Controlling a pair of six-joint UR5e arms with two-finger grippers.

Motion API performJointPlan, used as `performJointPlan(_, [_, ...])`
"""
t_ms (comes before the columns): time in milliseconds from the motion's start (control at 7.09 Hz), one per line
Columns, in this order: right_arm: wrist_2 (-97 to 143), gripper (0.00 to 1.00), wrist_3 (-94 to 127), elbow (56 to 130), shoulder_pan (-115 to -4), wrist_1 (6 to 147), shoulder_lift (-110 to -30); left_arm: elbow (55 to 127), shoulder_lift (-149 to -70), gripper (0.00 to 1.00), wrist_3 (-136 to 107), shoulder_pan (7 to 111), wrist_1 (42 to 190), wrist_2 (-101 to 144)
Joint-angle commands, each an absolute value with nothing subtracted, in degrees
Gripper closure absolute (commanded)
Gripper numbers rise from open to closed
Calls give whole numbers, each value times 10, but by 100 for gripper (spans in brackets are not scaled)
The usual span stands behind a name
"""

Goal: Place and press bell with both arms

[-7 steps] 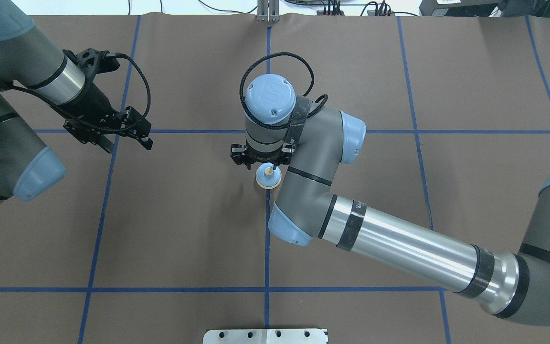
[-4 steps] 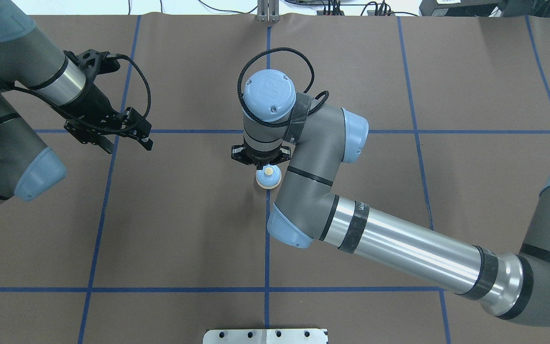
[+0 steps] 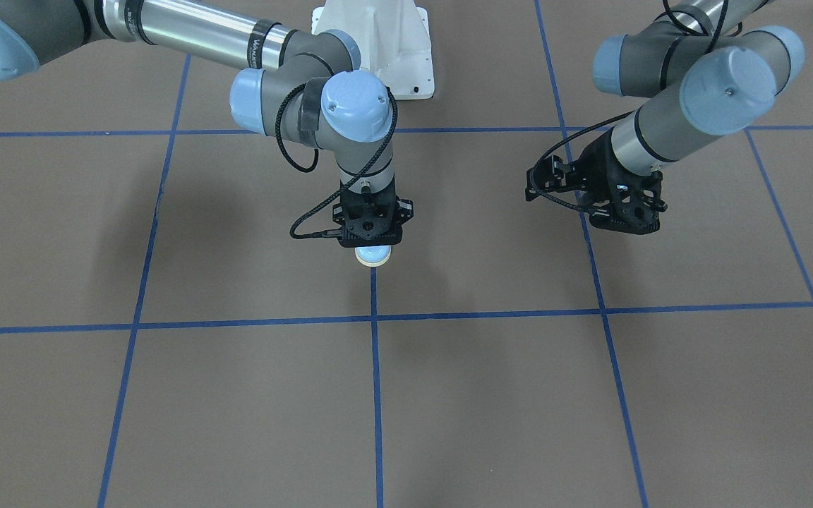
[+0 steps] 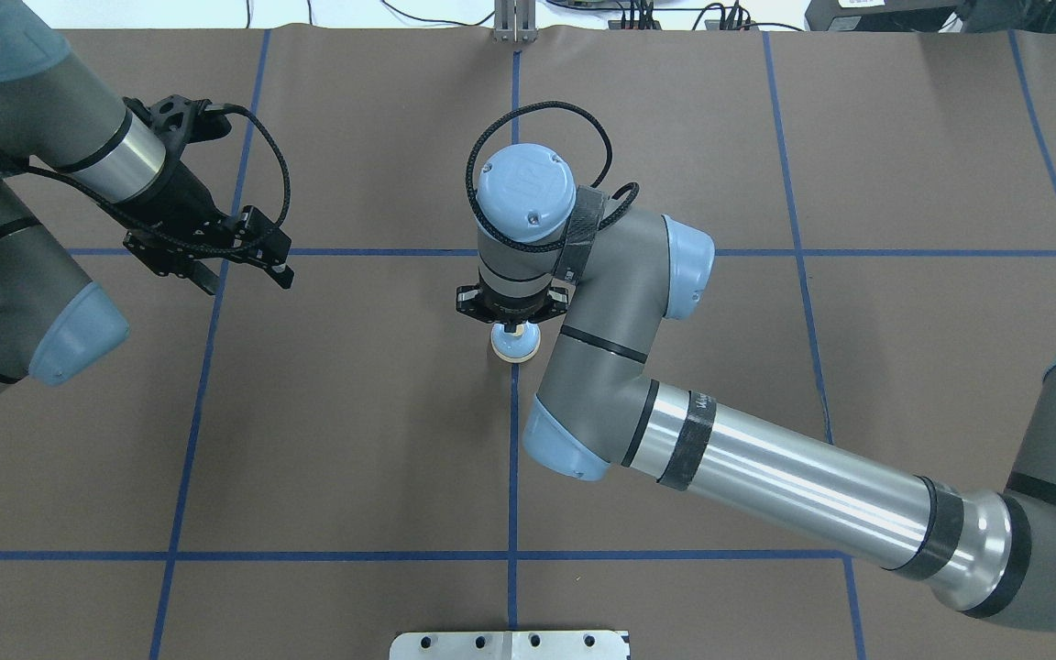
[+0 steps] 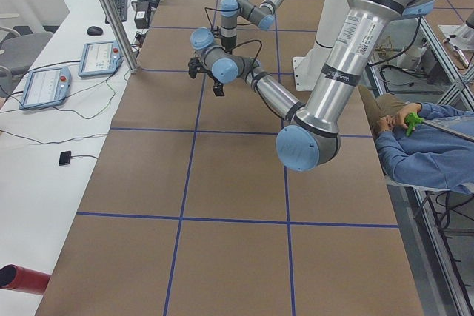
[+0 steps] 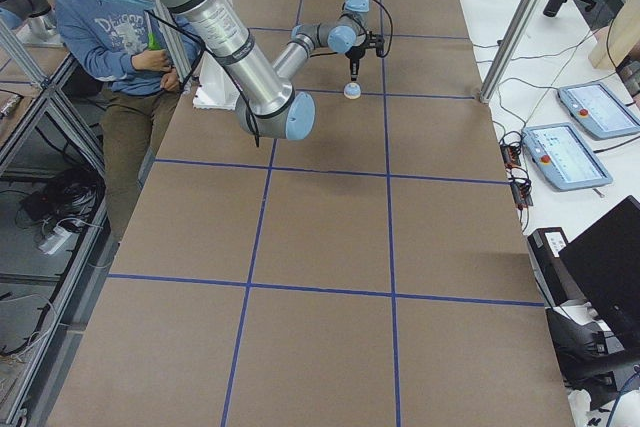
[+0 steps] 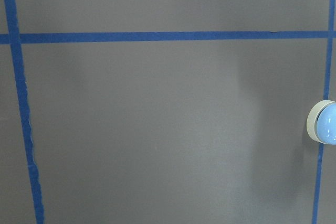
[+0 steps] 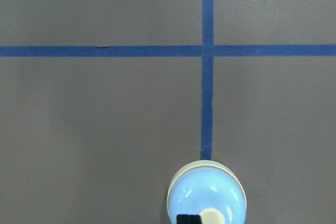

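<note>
Jaws of the right gripper point(image 4: 514, 326) are being held pressed together, tip down at the cream button point(image 8: 212, 216) of the bell point(image 4: 515, 346), which is being shown upright on the table point(image 4: 354, 440) at the central tape line point(image 4: 513, 458); the left gripper's point(image 4: 248, 278) jaws are being held spread, well apart to the left, the right arm point(image 4: 766, 477) being far nearer

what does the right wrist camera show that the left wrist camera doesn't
Only the right wrist view shows the bell from above near the bottom centre, with its cream button and a black fingertip right beside it. Only the left wrist view shows the wide bare stretch beside the bell, which is cut off at the right edge, with no button or fingertip. Both show the brown table cover and blue tape lines.
</note>
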State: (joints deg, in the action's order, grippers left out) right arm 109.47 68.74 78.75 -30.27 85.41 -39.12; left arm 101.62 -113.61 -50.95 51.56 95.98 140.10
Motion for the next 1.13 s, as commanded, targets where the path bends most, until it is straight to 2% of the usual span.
performJointPlan(0, [1092, 100, 684, 781, -297, 853, -396, 1018, -1136, 1, -510, 516, 960, 1401])
performJointPlan(282, [1093, 100, 683, 784, -293, 854, -400, 1020, -1136, 1, -511, 516, 959, 1401])
performJointPlan(564, [1139, 100, 682, 813, -339, 856, -402, 1021, -1138, 1, -511, 516, 958, 1402])
performJointPlan(846, [1150, 100, 670, 862, -358, 856, -462, 1021, -1136, 1, -510, 517, 958, 1404])
performJointPlan(987, [1151, 100, 644, 919, -374, 856, -522, 1027, -1124, 1, -499, 524, 958, 1404])
